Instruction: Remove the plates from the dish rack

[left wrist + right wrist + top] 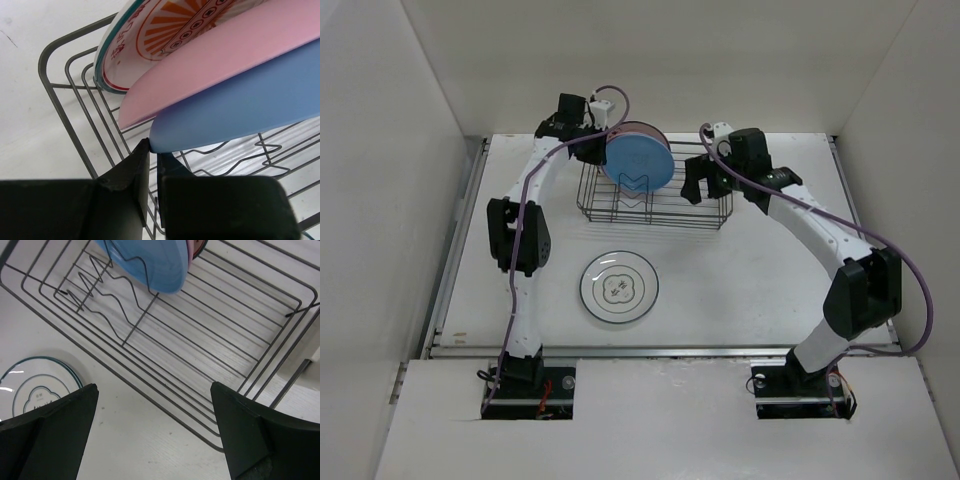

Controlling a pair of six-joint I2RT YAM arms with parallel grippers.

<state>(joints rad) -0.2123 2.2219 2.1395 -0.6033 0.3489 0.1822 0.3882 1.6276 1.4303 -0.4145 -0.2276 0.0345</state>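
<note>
1. step in hand: removal of the blue plate (638, 160) from the dish rack (665, 200). one white plate (619, 288) with a dark rim lies flat on the tabletop (770, 290), just in front of the rack. it is judged to be already unloaded.
2. rack contents: three plates stand on edge, close together, at the left end of the rack. the blue plate is nearest the arms, the pink plate (215, 60) is behind it, and the orange-patterned plate (150, 30) is at the back. the rest of the rack shows bare wire only.
3. left pincer (152, 150): fingers together, with the left edge of the blue plate entering the narrow gap at the tips. this is judged to be a clamp on that rim. the plate stands in its slot, not yet lifted.
4. right pincer (155, 440): fingers wide apart, holding nothing, over the right part of the rack.
5. next move, as judged: bring the right pincer to the right edge of the blue plate, still in the rack. then raise the plate until its lower edge clears the slot prongs (95, 310) and the rack wire. then carry it to the tabletop beside the white plate.
6. caution: the hold is on a thin rim only, so the plate may pivot. the pink plate lies close behind, so lift without dragging it.
</note>
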